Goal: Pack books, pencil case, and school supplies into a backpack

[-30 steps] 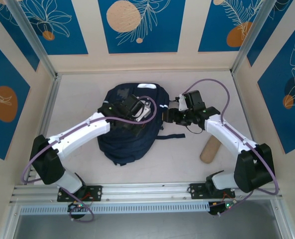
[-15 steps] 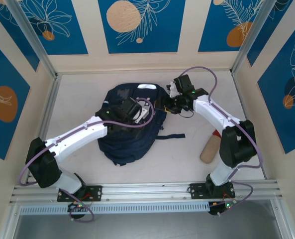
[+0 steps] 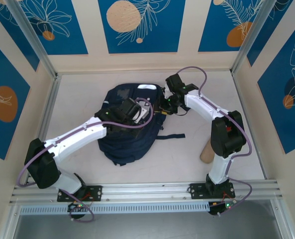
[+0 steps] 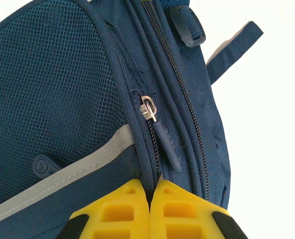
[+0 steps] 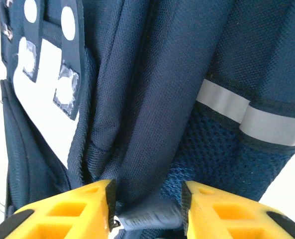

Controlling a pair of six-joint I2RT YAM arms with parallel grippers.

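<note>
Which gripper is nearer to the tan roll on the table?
Right. The right gripper is at the right edge of the backpack, up-left of the tan roll; the left gripper sits farther left, over the backpack.

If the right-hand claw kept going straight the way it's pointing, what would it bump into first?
The backpack: its dark fabric fold runs right ahead of the right gripper, starting between its yellow fingers. Hardly any gap, though depth is hard to judge.
</note>
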